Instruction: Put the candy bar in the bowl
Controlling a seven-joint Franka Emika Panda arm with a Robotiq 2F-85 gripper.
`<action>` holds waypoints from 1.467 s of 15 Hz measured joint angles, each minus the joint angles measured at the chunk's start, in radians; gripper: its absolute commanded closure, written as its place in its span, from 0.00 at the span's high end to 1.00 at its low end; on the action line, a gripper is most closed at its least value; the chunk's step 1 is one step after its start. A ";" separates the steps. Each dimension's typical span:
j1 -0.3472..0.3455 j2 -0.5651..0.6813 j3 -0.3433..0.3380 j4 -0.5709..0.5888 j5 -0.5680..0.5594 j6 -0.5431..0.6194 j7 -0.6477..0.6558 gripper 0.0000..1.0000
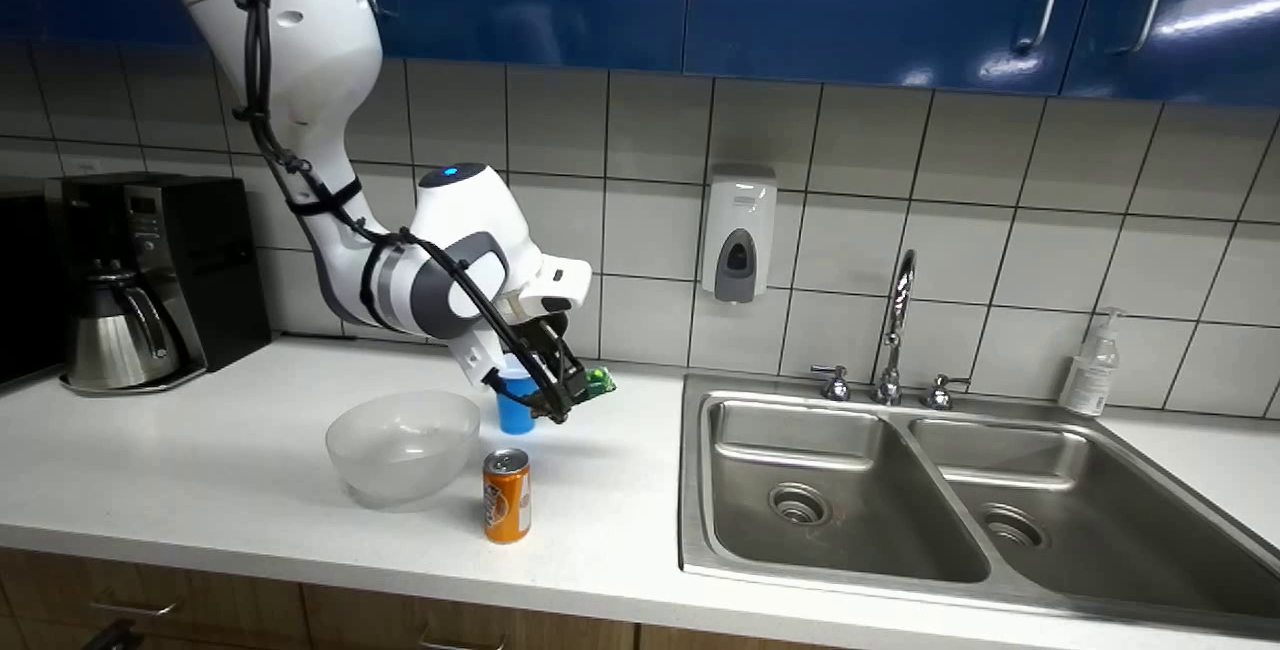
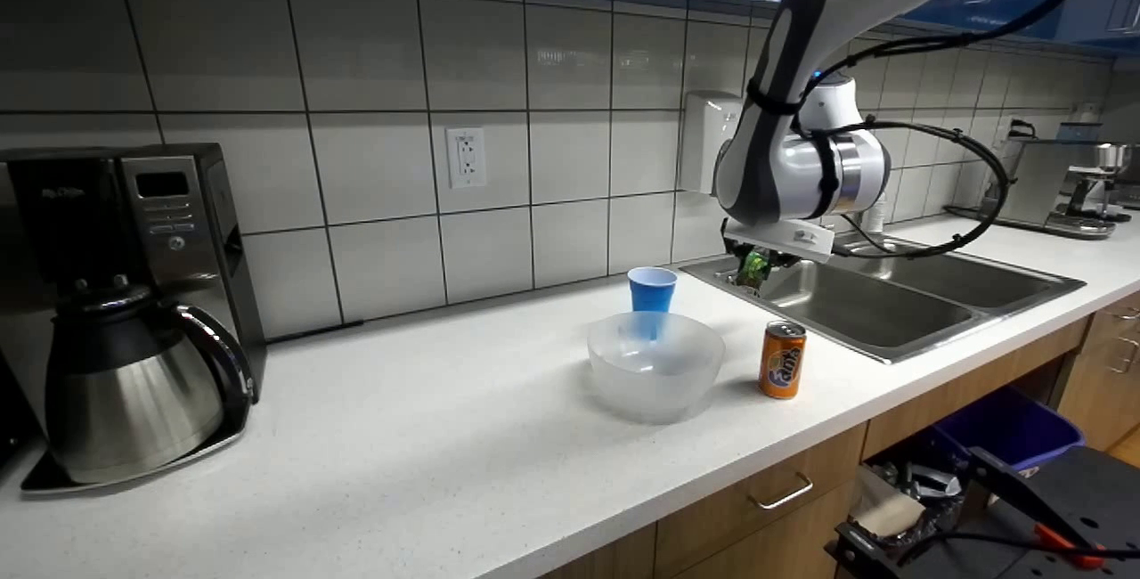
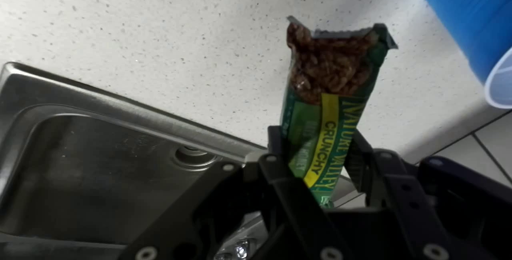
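The candy bar, in a green wrapper with a yellow stripe point(image 3: 324, 140), is held lengthwise between the two black fingers of my gripper point(image 3: 316, 144). The fingers press on its long sides, and its far end sticks out past them. The bar is above the counter near the sink edge. Its green end also shows at the gripper in both exterior views point(image 1: 600, 383) point(image 2: 755, 269). The translucent whitish bowl point(image 1: 395, 455) stands upright on the counter, apart from the gripper. It also shows in an exterior view point(image 2: 655, 374) and is out of the wrist view.
An orange can point(image 1: 507, 505) stands beside the bowl. A blue cup point(image 2: 652, 288) stands behind the bowl, close to the gripper. A steel double sink point(image 1: 697, 490) is set in the counter. A coffee maker point(image 2: 178, 232) stands at the counter's far end from the sink.
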 measured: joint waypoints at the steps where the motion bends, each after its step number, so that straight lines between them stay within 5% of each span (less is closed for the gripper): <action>1: 0.000 -0.018 0.011 -0.018 0.000 0.009 -0.025 0.15; 13: -0.081 -0.186 0.240 -0.170 -0.097 0.002 -0.240 0.15; 20: -0.414 -0.203 0.660 -0.214 -0.213 -0.101 -0.318 0.15; 22: -0.493 -0.194 0.736 -0.215 -0.213 -0.133 -0.362 0.15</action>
